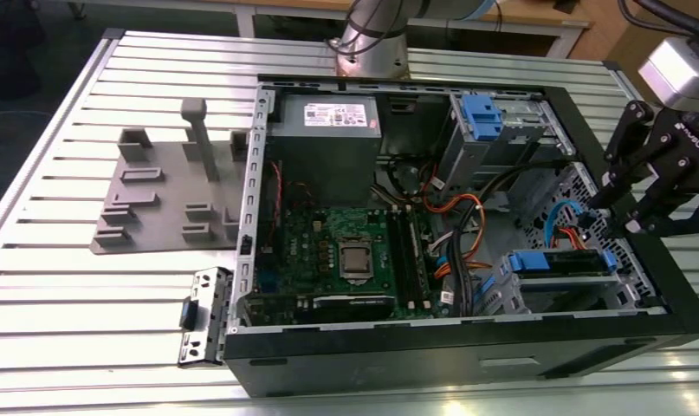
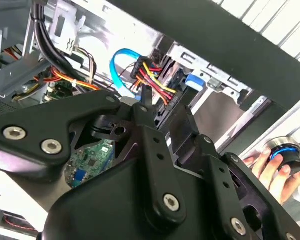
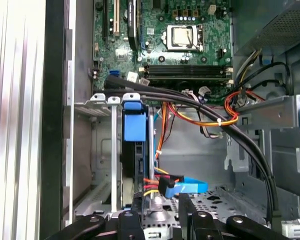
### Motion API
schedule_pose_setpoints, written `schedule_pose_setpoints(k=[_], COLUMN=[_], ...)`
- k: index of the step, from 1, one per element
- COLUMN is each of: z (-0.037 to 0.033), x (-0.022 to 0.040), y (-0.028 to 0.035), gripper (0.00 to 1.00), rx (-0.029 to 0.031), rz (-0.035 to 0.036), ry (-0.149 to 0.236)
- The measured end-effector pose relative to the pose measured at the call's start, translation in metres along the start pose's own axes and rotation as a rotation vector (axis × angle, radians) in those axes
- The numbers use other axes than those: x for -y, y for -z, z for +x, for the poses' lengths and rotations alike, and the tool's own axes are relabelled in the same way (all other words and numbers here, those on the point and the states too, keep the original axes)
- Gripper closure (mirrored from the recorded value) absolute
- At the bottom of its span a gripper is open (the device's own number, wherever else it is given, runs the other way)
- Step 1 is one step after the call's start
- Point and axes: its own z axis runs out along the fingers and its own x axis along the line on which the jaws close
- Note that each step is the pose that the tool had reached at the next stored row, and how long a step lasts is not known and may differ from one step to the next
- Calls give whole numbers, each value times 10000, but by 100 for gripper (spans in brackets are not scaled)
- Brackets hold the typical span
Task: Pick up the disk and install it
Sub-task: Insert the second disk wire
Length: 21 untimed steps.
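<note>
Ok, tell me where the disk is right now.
The disk sits in the drive bay inside the computer case, at the exterior view's right, below the claw and right of the motherboard.

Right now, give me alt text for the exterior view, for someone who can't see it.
An open computer case lies on a slatted metal table, with the robot's black hand at the exterior view's right, over the case's edge beside a blue-framed disk sitting in its bay. Inside are a green motherboard and a grey power supply; a grey plastic fixture lies outside.

Disk (image 1: 560,263) in drive bay inside computer case (image 1: 442,360), near exterior view's right; motherboard (image 1: 338,251) left of it.
</note>
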Motion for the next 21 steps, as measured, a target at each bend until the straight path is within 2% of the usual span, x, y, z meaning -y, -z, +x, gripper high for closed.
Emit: schedule_pose_setpoints(k=[2, 9, 17, 19, 20, 21], z=[0, 3, 4, 4, 4, 4], x=[-35, -79, -79, -78, -79, -78], y=[-12, -127, -131, -132, -132, -133], gripper=[59, 59, 60, 73, 73, 78], rx=[1, 1, -1, 0, -1, 0], rz=[0, 0, 0, 0, 0, 0], ry=[-1, -2, -1, -1, -1, -1])
